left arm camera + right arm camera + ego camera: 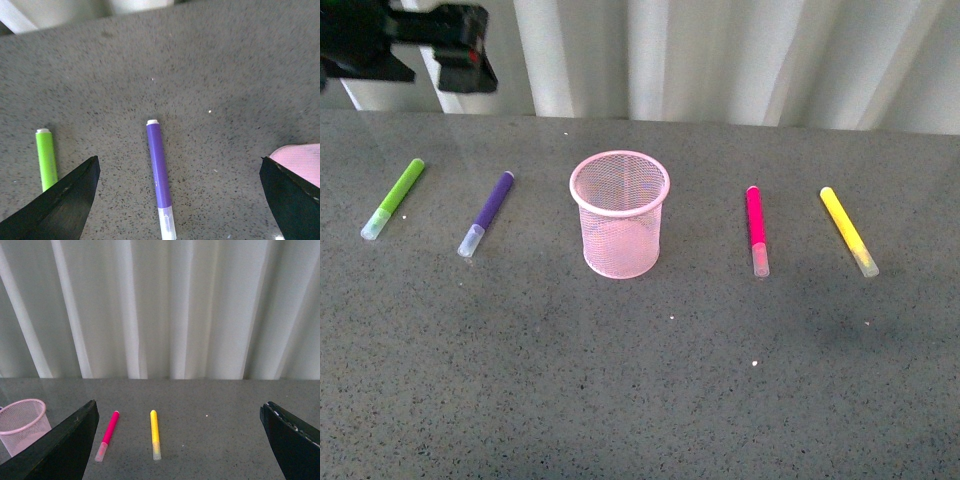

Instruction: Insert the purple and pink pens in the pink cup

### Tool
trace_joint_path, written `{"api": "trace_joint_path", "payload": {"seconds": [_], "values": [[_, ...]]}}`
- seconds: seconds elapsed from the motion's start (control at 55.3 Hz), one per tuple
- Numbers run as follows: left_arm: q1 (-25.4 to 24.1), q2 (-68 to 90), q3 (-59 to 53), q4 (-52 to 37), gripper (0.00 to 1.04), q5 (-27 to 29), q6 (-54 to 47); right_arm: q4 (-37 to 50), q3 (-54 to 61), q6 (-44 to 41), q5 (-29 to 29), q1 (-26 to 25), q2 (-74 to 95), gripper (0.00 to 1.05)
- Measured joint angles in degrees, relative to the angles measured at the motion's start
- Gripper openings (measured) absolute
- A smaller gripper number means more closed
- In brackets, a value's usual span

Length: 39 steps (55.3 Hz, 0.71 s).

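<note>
Pink cup (620, 240): a light pink wire-mesh cup, upright at the middle of the gray speckled table (640, 400), its mouth open upward. Its edge also shows in the left wrist view (300, 157) and the right wrist view (22, 425).
In the cup: the mesh shows just its own walls; both pens lie outside it on the table.
Purple pen (487, 213): flat on the table left of the cup and apart from it. It is slightly slanted, with its clear cap toward the camera.
Pink pen (757, 230): flat on the table right of the cup and apart from it. It lies nearly straight, clear cap toward the camera.
Between pens and cup: speckled tabletop on both sides.
Lime green marker (393, 198): left of the purple pen, roughly parallel to it and not touching.
Yellow marker (848, 231): right of the pink pen and apart from it.
Left gripper (178, 161): jaws spread wide and holding nothing. It is above the table, and the purple pen shows between its fingers (65, 200).
Left arm (410, 45): black, high at the far left of the front view.
Right gripper (178, 404): jaws spread wide and holding nothing, raised and facing the pink pen, the yellow marker and the curtain (165, 310).
</note>
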<state>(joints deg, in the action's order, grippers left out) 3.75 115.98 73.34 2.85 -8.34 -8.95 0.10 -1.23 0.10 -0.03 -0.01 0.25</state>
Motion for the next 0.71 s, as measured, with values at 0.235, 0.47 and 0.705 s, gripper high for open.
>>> {"api": "trace_joint_path", "payload": {"seconds": [0.235, 0.47, 0.705], "values": [[0.2, 9.3, 5.3, -0.1, 0.98, 1.2, -1.8, 0.0, 0.0, 0.0, 0.0, 0.0, 0.0, 0.98], [0.0, 13.7, 11.3, 4.5, 0.98, 1.2, -2.7, 0.0, 0.0, 0.0, 0.0, 0.0, 0.0, 0.98], [0.5, 18.4, 15.9, 7.9, 0.98, 3.4, -6.0, 0.0, 0.0, 0.0, 0.0, 0.0, 0.0, 0.98]]}}
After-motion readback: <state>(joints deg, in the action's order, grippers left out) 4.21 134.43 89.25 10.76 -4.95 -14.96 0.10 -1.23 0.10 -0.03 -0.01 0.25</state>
